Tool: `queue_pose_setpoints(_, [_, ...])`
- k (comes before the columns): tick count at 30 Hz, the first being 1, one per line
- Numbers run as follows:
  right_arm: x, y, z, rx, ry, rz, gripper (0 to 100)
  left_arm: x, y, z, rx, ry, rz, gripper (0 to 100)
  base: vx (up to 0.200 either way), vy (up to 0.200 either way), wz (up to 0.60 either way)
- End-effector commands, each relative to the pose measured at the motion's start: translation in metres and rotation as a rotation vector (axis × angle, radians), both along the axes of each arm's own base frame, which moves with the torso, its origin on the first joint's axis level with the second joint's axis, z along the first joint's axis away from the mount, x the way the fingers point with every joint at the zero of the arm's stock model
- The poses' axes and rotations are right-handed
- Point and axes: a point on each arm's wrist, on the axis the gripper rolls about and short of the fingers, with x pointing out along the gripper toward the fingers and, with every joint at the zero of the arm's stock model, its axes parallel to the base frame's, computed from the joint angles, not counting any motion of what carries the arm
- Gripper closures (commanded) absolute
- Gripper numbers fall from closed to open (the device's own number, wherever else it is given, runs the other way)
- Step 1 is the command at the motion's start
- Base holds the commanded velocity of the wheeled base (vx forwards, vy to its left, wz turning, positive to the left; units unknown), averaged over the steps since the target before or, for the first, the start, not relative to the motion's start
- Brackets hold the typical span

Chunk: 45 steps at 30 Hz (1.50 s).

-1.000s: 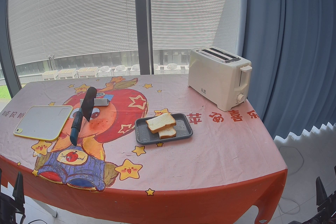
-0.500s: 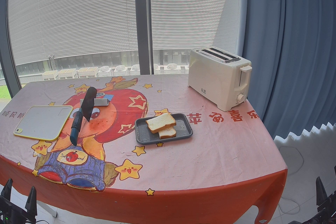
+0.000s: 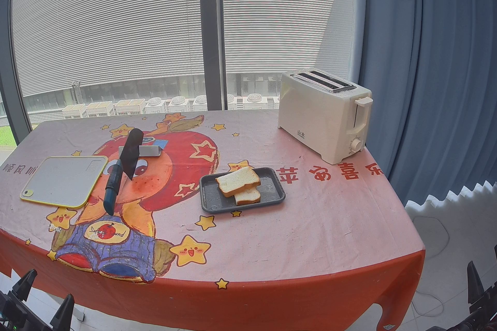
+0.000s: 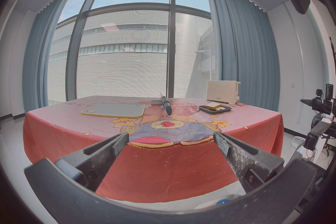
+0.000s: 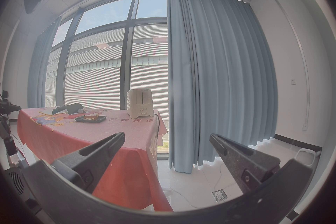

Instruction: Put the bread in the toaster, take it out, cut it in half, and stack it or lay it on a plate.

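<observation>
Two slices of bread (image 3: 239,182) lie overlapping on a dark rectangular plate (image 3: 212,198) at mid table. The cream two-slot toaster (image 3: 323,115) stands at the far right with its slots empty and its lever up. A knife (image 3: 120,166) with a blue handle leans on a small rest beside a pale cutting board (image 3: 64,181) at the left. My left gripper (image 4: 170,135) hangs open and holds nothing just in front of the table's near left edge (image 3: 47,291). Low beside the table's right corner, my right gripper (image 5: 166,136) is open too, with nothing in it.
An orange-pink printed cloth (image 3: 310,234) covers the table and hangs over its front edge. Window glass runs behind the table, and a blue curtain (image 3: 429,63) hangs to the right of the toaster. There is free cloth between the plate and the front edge.
My left gripper has shifted to the right and slightly lower along the table's front edge. The right gripper and the things on the table have stayed where they were.
</observation>
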Motion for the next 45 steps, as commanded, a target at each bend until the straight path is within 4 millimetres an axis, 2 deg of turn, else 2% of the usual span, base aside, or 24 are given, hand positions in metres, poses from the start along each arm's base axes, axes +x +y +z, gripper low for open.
queue_pose_setpoints(1, [0.0, 0.0, -0.005, 0.0, 0.0, 0.0, 0, 0.002, -0.001, 0.0, 0.006, 0.022, -0.009, 0, 0.0, 0.0, 0.0])
queue_pose_setpoints(8, [0.0, 0.0, -0.005, 0.0, 0.0, 0.0, 0, 0.003, -0.001, -0.002, 0.035, 0.042, -0.048, 0, 0.0, 0.0, 0.0])
queue_pose_setpoints(9, [0.0, 0.0, -0.005, 0.0, 0.0, 0.0, 0, 0.003, -0.002, -0.004, 0.064, 0.033, -0.137, 0, 0.0, 0.0, 0.0])
queue_pose_setpoints(11, [0.0, 0.0, -0.005, 0.0, 0.0, 0.0, 0, 0.003, -0.002, -0.004, 0.067, 0.035, -0.172, 0, 0.0, 0.0, 0.0])
queue_pose_setpoints(17, [0.0, 0.0, -0.005, 0.0, 0.0, 0.0, 0, 0.005, -0.002, -0.003, 0.05, 0.068, -0.127, 0, 0.0, 0.0, 0.0])
queue_pose_setpoints(24, [0.0, 0.0, -0.005, 0.0, 0.0, 0.0, 0, 0.004, -0.004, -0.004, 0.042, 0.055, 0.065, 0, 0.0, 0.0, 0.0])
queue_pose_setpoints(31, [0.0, 0.0, -0.005, 0.0, 0.0, 0.0, 0, -0.005, -0.005, -0.006, 0.029, -0.061, 0.146, 0, 0.0, 0.0, 0.0])
queue_pose_setpoints(45, [0.0, 0.0, -0.005, 0.0, 0.0, 0.0, 0, -0.005, -0.005, -0.007, 0.026, -0.071, 0.144, 0, 0.0, 0.0, 0.0])
